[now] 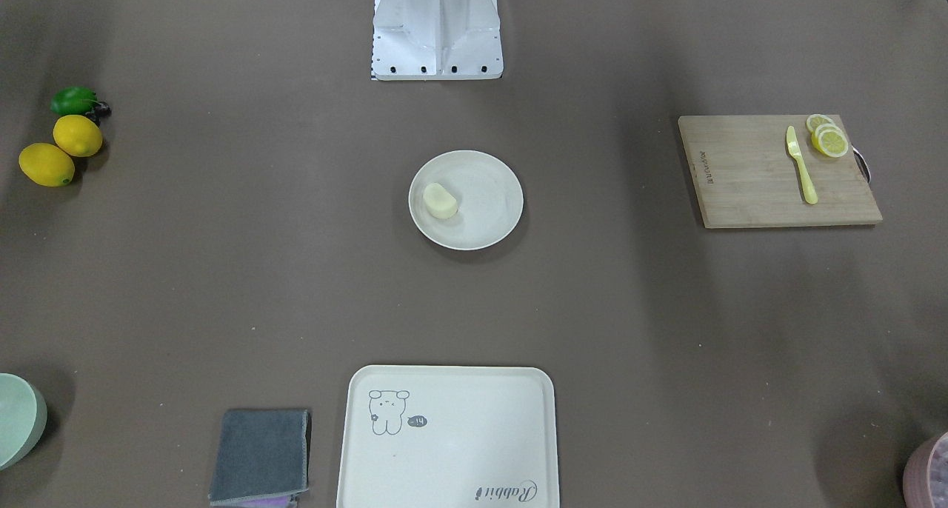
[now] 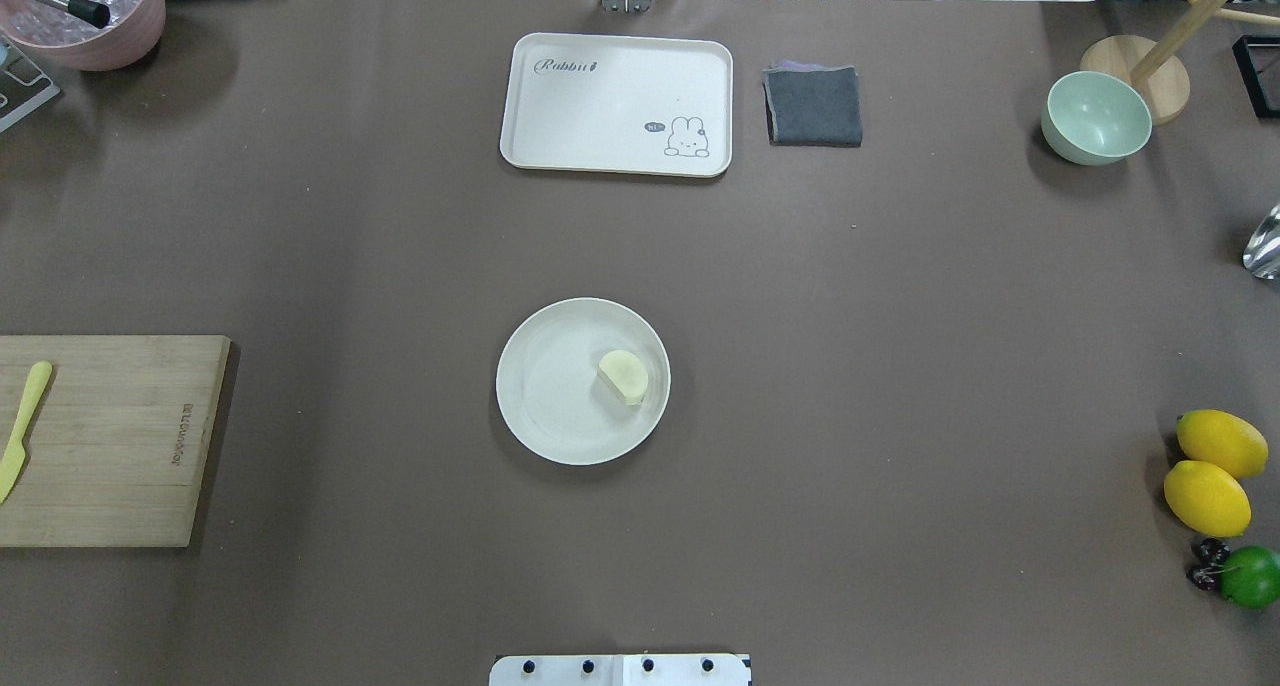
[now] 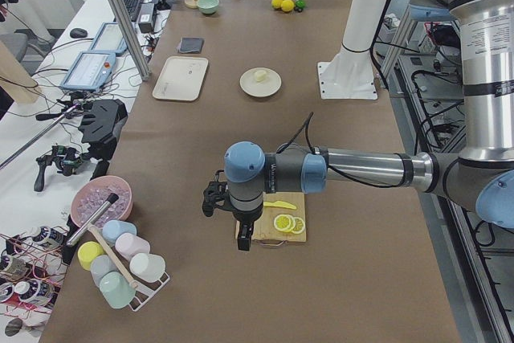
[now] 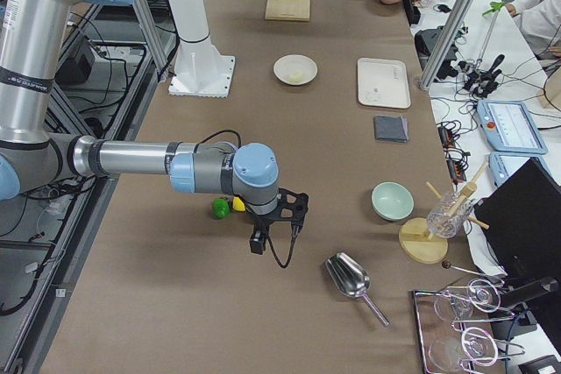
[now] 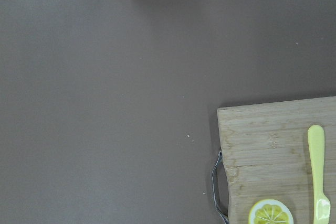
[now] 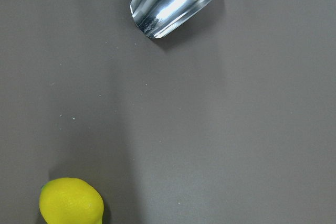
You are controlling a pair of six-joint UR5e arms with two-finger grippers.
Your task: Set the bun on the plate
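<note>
The pale bun (image 1: 440, 201) (image 2: 623, 376) lies on the round cream plate (image 1: 490, 189) (image 2: 548, 398) at the table's middle, on the side toward my right arm. In the side views the bun (image 3: 259, 76) (image 4: 298, 74) rests on the plate (image 3: 271, 87) (image 4: 282, 65) too. My left gripper (image 3: 240, 240) hangs over the cutting board's end, far from the plate. My right gripper (image 4: 257, 244) hovers near the lemons, also far from the plate. Only the side views show them, so I cannot tell whether either is open or shut.
A printed cream tray (image 2: 616, 104) and a grey cloth (image 2: 814, 106) lie at the far edge. A wooden board (image 1: 778, 171) carries lemon slices (image 1: 829, 139) and a yellow knife (image 1: 802, 166). Two lemons (image 2: 1212, 471), a green bowl (image 2: 1096, 118) and a metal scoop (image 4: 351, 278) lie on my right side.
</note>
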